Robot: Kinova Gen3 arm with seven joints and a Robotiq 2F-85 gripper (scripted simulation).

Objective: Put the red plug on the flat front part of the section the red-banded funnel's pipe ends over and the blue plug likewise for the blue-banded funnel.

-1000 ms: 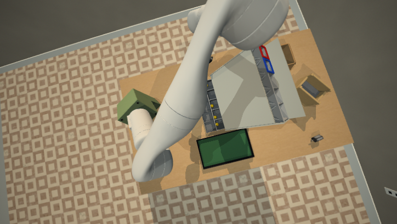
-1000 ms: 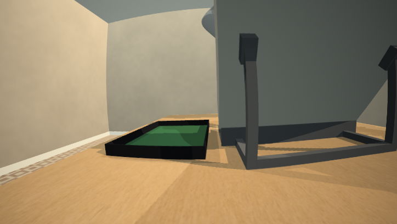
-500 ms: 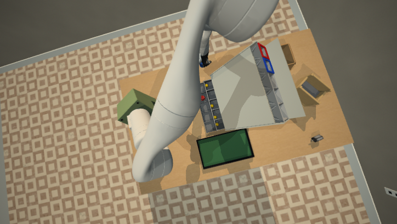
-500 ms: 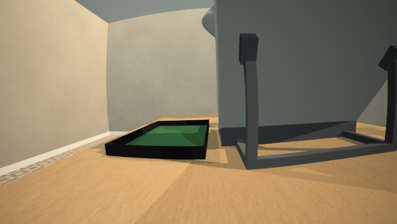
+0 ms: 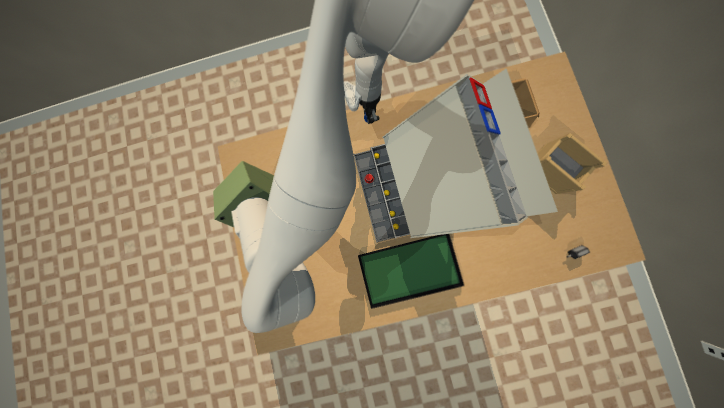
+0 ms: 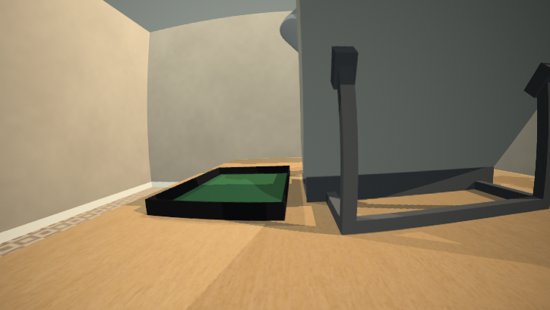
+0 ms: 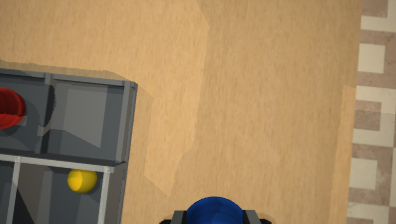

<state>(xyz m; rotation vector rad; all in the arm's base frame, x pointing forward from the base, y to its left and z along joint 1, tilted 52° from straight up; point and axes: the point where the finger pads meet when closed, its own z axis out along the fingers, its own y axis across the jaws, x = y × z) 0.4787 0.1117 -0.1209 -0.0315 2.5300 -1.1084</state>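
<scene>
With the fingers (image 5: pixel 374 118), you are gripping the blue plug (image 5: pixel 365 118) (image 7: pixel 215 212), its rounded blue top showing between the two tips in the wrist view. You are holding it over the worktop (image 5: pixel 587 217) (image 6: pixel 230 269) (image 7: pixel 260 100), beyond the end of the compartment rows and apart from them. Nearby, the red plug (image 5: pixel 368 178) (image 7: pixel 9 108) is sitting in the front row, in the second section (image 5: pixel 365 171) counting from the end nearest your fingers. In the row behind, one yellow marble (image 5: pixel 376 155) (image 7: pixel 82 180) is lying in the first compartment from that same end, and three more are lying farther along. The pale cover (image 5: pixel 440 152) is sloping away behind those rows, hiding the pipes, so you cannot tell which sections they are ending over. Past its far edge, the red-banded funnel (image 5: pixel 475 92) and the blue-banded funnel (image 5: pixel 484 120) are standing side by side. Beside the covered board, a black-rimmed green tray (image 5: pixel 416 295) (image 6: pixel 215 210) is lying flat, while your pale arm (image 5: pixel 314 152) is reaching across the near end of the worktop.

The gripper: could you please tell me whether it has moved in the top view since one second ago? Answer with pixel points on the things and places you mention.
Yes, the gripper (image 5: pixel 371 119) (image 7: pixel 215 219) has shifted left in the top view, judged against the green tray (image 5: pixel 415 271) (image 6: pixel 235 190).
</scene>
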